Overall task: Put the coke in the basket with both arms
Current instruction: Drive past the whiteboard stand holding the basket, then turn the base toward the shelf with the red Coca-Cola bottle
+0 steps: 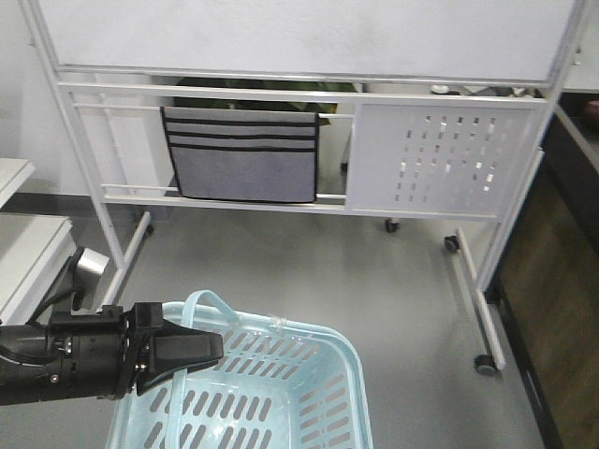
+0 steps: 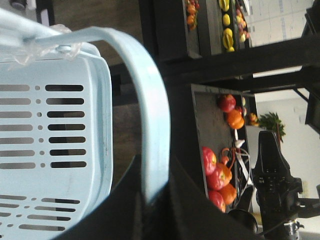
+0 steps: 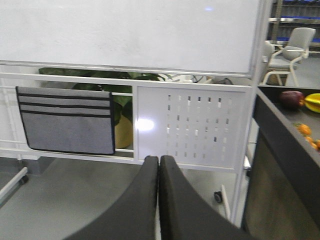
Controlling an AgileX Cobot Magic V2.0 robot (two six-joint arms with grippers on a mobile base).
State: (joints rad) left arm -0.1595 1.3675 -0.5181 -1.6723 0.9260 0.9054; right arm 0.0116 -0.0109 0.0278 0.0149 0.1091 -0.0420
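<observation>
Coke: we are finding none in any of the three views. The part of the basket interior that is showing holds nothing, so we are judging the bottle not yet placed. Where it is lying, we cannot say.

The left gripper is reaching in from the lower left. Its jaws are clamping the light blue handle, which is running between them in the left wrist view. The right gripper is carrying nothing, jaws pressed together. We are reading the basket-holding half as in hand; fetching the coke and dropping it in are both left.

We cannot tell whether the basket is resting on the grey floor or hanging from the handle. Behind it, a wheeled whiteboard stand is carrying a grey fabric pocket organiser and a perforated panel. Dark shelving with apples and oranges is showing in the left wrist view.
</observation>
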